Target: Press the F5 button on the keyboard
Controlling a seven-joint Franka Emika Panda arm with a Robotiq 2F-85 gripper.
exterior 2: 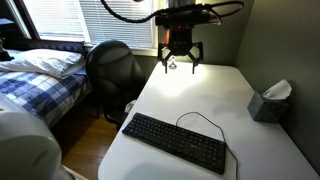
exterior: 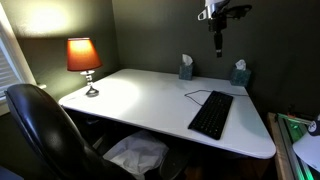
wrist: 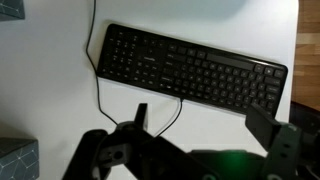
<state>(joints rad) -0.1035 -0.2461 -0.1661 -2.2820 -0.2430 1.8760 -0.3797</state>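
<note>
The black full-size keyboard point(exterior: 211, 114) lies on the white desk point(exterior: 140, 95) near its front right edge, its thin cable looping beside it. It also shows in an exterior view point(exterior 2: 175, 142) and in the wrist view point(wrist: 190, 67). My gripper point(exterior: 217, 40) hangs high above the desk, well clear of the keyboard. In an exterior view point(exterior 2: 180, 60) its fingers are spread. In the wrist view the gripper point(wrist: 200, 120) is open and empty, its fingers framing bare desk below the keyboard.
Two teal tissue boxes point(exterior: 186, 68) point(exterior: 239, 73) stand at the back of the desk; one also shows in an exterior view point(exterior 2: 268, 103). A lit orange lamp point(exterior: 84, 62) stands at the left corner. A black office chair point(exterior: 45, 135) sits at the desk's side.
</note>
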